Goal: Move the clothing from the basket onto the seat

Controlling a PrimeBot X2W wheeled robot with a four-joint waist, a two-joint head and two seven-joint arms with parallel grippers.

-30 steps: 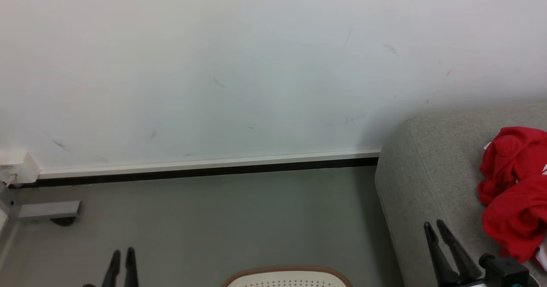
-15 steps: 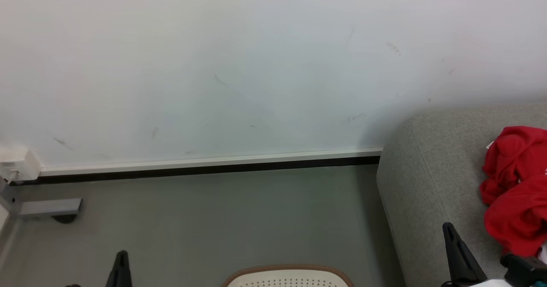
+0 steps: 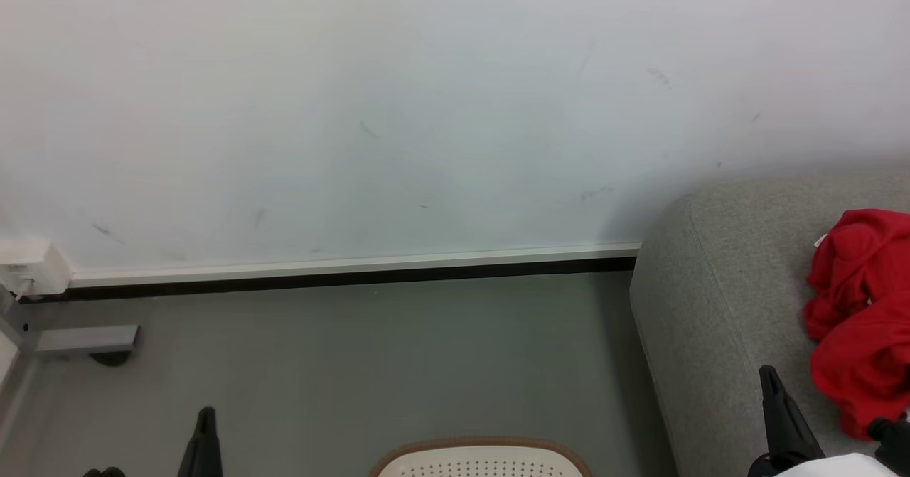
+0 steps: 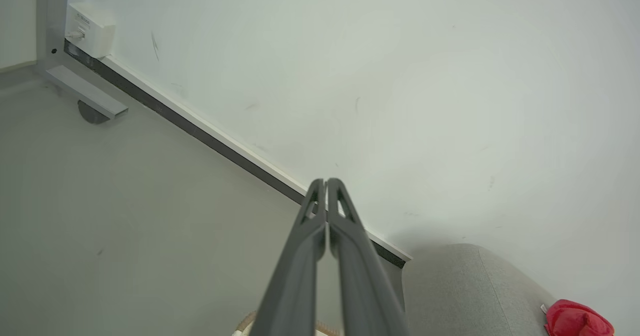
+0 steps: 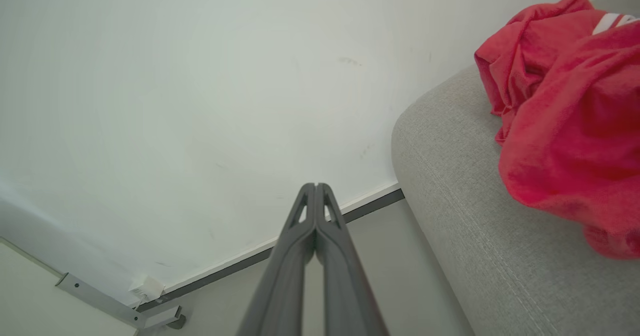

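Red soft-fabric clothing, one crumpled heap, lies on the one light grey woven sofa; one cream perforated plastic basket stands beside it. Two pincers, left gripper and right gripper, both pressed together, empty.

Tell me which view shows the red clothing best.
Right wrist view: the clothing is large and close on the seat, folds and white stripe clear. Head view crops it at the edge; left wrist view shows a small bit.

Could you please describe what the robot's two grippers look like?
The left gripper and the right gripper each have two long, matte dark-grey fingers tapering to slim tips, with triangular cut-outs near the ends. A white casing shows behind the right one.
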